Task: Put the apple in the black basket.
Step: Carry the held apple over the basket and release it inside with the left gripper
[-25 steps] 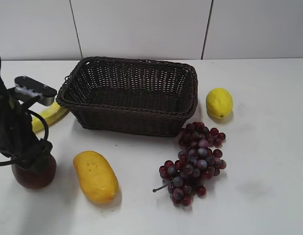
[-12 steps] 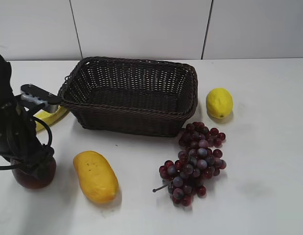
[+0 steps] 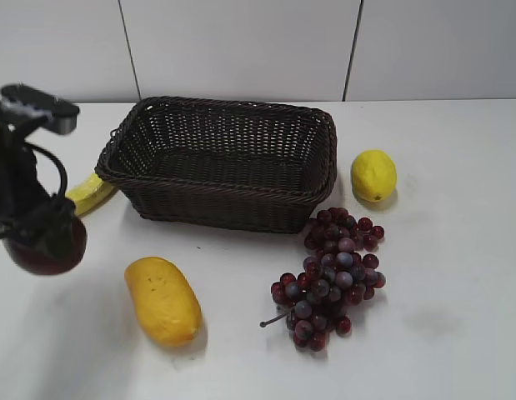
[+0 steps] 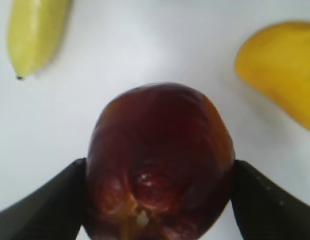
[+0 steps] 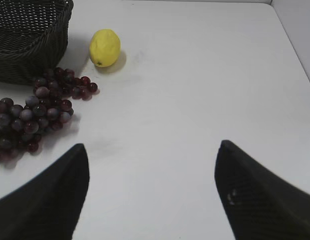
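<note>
We hold the apple (image 4: 159,162) clamped in our left gripper (image 3: 42,236), lifted off the table beside the black basket (image 3: 217,162), which is empty; carrying over and releasing remain, right gripper (image 5: 152,192) wide open

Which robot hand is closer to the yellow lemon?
Right. The right gripper hangs open over bare table, lemon ahead to its left. The left gripper holds the apple beside the basket.

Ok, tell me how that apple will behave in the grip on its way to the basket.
The apple looks rigid and glossy, so it will probably hold its shape but could slip. The left gripper touches it only at two side points with its fingers, so it might pivot. Being round, it would likely roll once released into the black basket.
</note>
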